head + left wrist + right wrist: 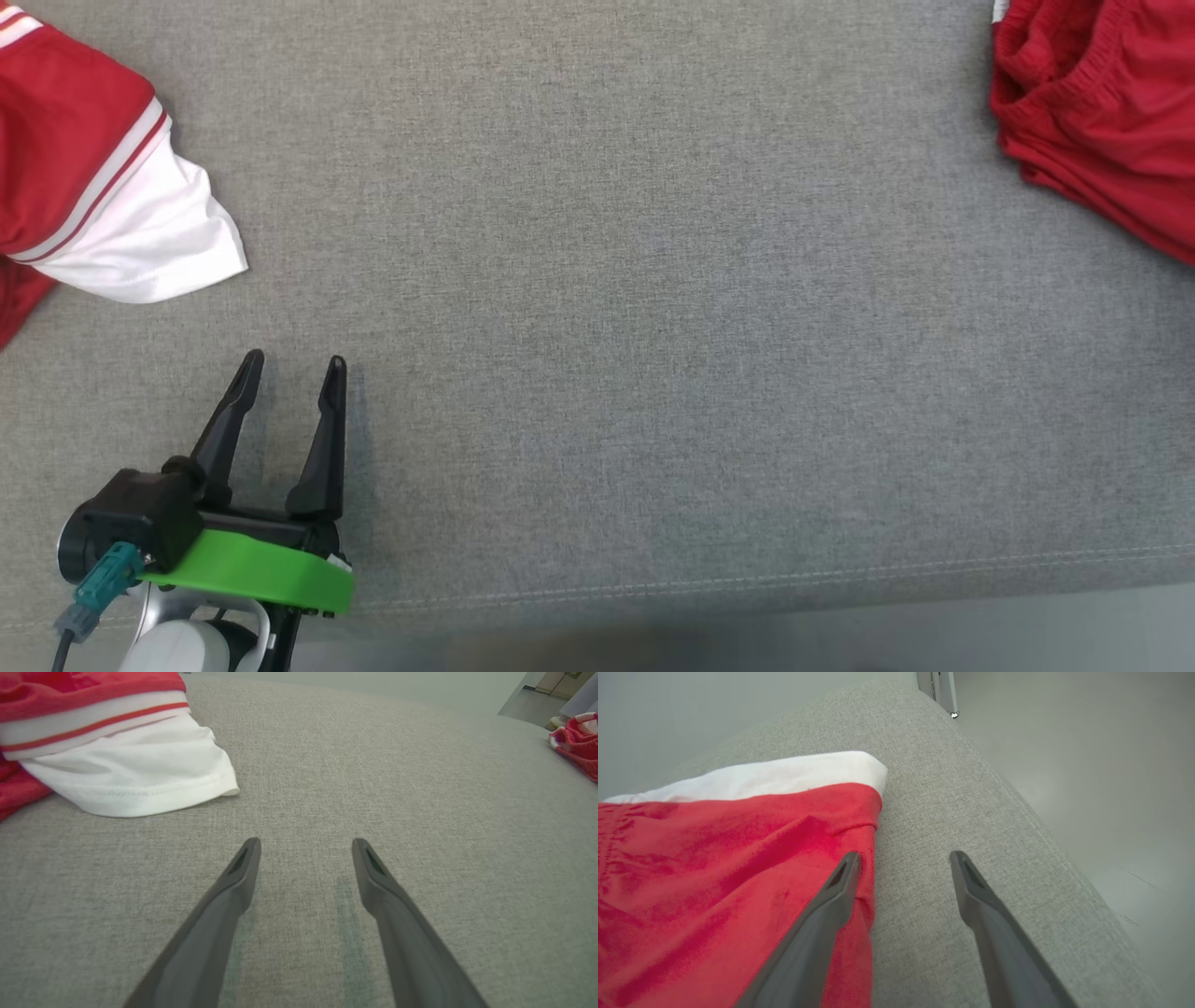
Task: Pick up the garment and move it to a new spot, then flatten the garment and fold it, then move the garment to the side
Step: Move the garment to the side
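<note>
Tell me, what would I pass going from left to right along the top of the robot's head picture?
red-and-white sleeve → bare grey fabric surface → crumpled red garment

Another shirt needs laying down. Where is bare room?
The wide middle of the grey surface lies bare, between the red-and-white garment at left and the red garment at right. Crowded: near left, by the left gripper.
</note>
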### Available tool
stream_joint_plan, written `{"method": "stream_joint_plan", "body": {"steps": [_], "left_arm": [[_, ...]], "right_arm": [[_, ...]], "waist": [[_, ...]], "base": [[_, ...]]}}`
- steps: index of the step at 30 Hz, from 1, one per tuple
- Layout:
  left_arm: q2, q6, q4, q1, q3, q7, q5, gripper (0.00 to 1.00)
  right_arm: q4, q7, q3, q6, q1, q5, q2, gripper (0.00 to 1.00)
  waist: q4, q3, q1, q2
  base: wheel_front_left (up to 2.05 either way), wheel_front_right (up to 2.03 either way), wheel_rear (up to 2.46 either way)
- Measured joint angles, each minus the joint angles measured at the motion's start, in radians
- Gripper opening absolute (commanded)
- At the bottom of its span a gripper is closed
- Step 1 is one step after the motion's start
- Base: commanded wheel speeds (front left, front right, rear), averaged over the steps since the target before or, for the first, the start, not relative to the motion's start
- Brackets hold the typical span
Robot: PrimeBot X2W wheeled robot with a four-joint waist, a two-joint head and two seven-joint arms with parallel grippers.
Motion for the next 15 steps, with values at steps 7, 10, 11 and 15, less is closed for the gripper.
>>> {"method": "stream_joint_plan", "body": {"steps": [7,10,11,15], "left_arm": [[-0.026,-0.002,0.027,-0.002,-0.010,-0.007,-0.009,1.00],[-0.038,-0.007,0.034,-0.003,-0.012,-0.016,-0.010,1.00],[-0.043,-0.009,0.040,-0.004,-0.012,-0.016,-0.013,1.00],[-0.065,-0.009,0.063,-0.004,-0.012,-0.024,-0.018,1.00]], "right_arm": [[0.037,-0.069,-0.001,-0.008,0.046,-0.010,0.006,1.00],[0.033,-0.114,-0.007,-0.008,0.047,-0.020,0.004,1.00],[0.026,-0.139,-0.010,-0.008,0.047,-0.022,0.002,1.00],[-0.025,-0.255,0.000,-0.007,0.057,-0.073,-0.026,1.00]], "waist": [[-0.004,-0.033,0.0000,0.0000],[-0.004,-0.049,0.0000,0.0000],[-0.004,-0.058,0.0000,0.0000],[-0.001,-0.102,0.0000,0.0000]], "base": [[0.00,0.00,0.00],[0.00,0.00,0.00],[0.00,0.00,0.00],[0.00,0.00,0.00]]}}
